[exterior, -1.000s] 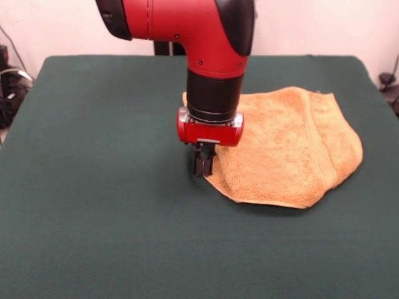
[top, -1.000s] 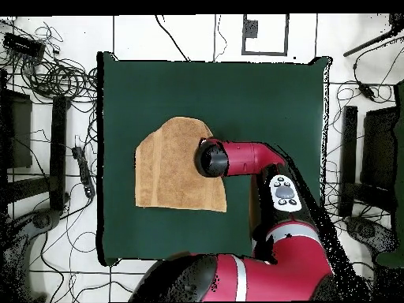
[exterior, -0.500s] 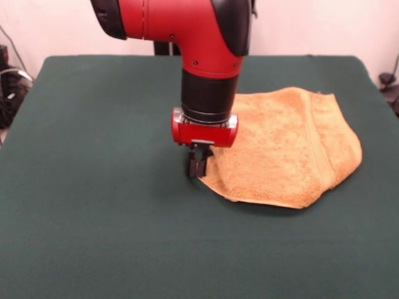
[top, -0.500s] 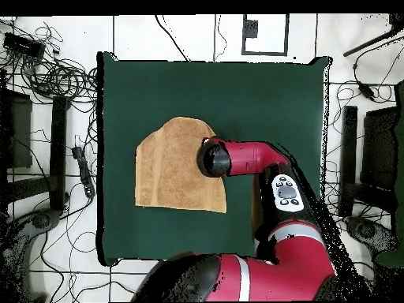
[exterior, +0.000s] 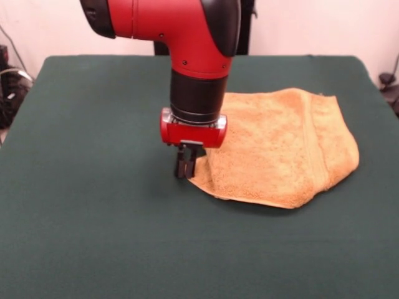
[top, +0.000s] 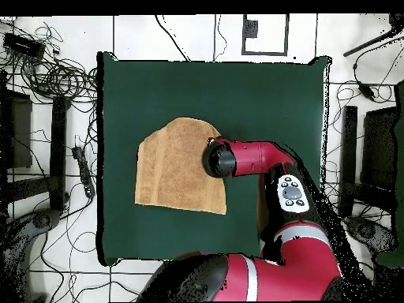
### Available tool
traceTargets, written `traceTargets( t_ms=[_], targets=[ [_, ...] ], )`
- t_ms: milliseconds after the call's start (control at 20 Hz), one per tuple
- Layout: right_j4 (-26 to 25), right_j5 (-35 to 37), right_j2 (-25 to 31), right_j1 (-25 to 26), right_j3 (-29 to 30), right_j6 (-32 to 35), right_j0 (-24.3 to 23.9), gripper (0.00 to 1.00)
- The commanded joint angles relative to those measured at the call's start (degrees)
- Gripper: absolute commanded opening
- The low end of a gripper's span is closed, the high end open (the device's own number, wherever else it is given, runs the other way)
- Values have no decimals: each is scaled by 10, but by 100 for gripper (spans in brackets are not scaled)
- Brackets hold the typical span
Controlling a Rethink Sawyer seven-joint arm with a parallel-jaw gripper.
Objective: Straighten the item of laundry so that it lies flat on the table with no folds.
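Note:
The mustard terry towel (exterior: 274, 149) lies rumpled on the right half of the green table (exterior: 93, 224), with its right end folded over along the woven band (exterior: 319, 146). My gripper (exterior: 185, 167) points straight down at the towel's near-left corner, touching the table, and its fingers are shut on that edge. In the overhead view the towel (top: 175, 166) lies left of centre on the table (top: 268, 87), and the arm's wrist (top: 218, 159) covers the gripper at the towel's right edge.
The red arm (top: 260, 158) reaches over the table's right part in the overhead view. Cables (top: 55, 79) and dark stands (top: 59, 150) lie on the floor around the table. Bare green cloth surrounds the towel on all sides.
In the front view my gripper has moved left with the towel's corner in it. The towel's left edge has followed and its right end has slid slightly left.

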Motion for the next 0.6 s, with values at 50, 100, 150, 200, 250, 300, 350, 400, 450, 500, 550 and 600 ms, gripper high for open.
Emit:
traceTargets(
  t_ms=[50,100,150,200,250,300,350,400,450,500,550,600],
  targets=[
    [-47,0,-4,36,-4,-13,-10,0],
    [-49,3,-5,35,-5,-15,-10,0],
    [-50,5,-6,34,-5,-16,-11,0],
    [-51,7,-5,33,-5,-19,-12,0],
    [-52,10,-5,31,-4,-23,-13,0],
    [-54,12,-5,30,-4,-25,-15,0],
    [-56,15,-5,28,-4,-27,-15,0],
    [-58,16,-5,28,-4,-28,-15,0],
    [-60,17,-4,27,-5,-29,-16,0],
    [-62,19,-4,26,-5,-31,-16,0],
    [-65,19,-5,25,-3,-30,-14,0],
    [-67,20,-5,24,-3,-29,-14,0]
  ],
)
